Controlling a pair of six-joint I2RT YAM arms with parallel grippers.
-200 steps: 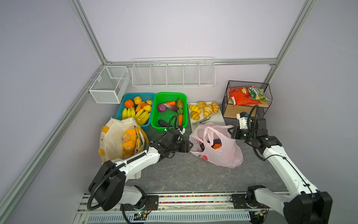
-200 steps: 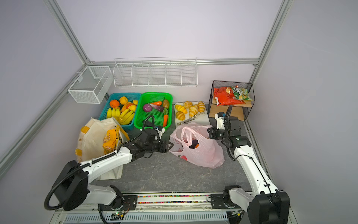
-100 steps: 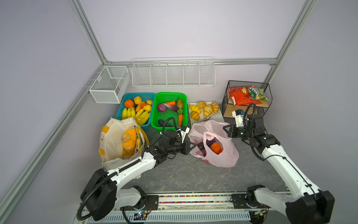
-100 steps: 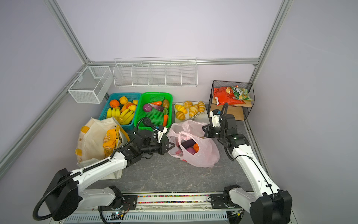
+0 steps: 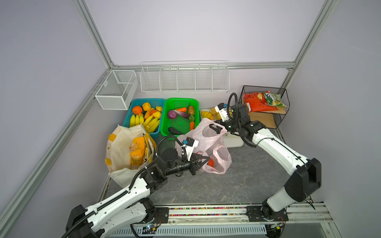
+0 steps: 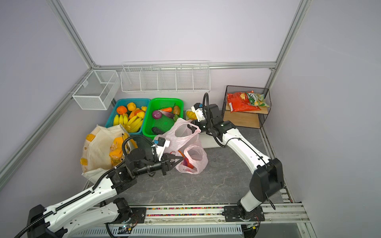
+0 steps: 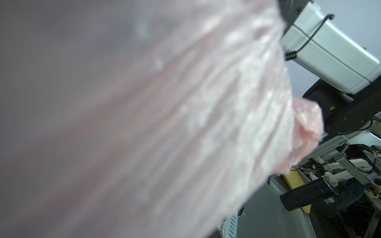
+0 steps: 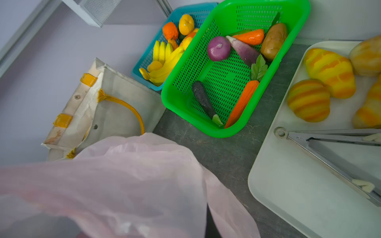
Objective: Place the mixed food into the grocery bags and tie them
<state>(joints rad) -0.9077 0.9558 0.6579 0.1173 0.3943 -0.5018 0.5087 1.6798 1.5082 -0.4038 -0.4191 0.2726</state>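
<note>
Left gripper jaws pressed together on thin crinkly translucent pink plastic bag; right gripper film-draped, jaw state unclear.

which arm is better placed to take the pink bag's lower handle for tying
Left, likely. The right gripper holds the raised loop of the pink bag taut, while the left gripper is closed on the bag right beside its low loop.
</note>
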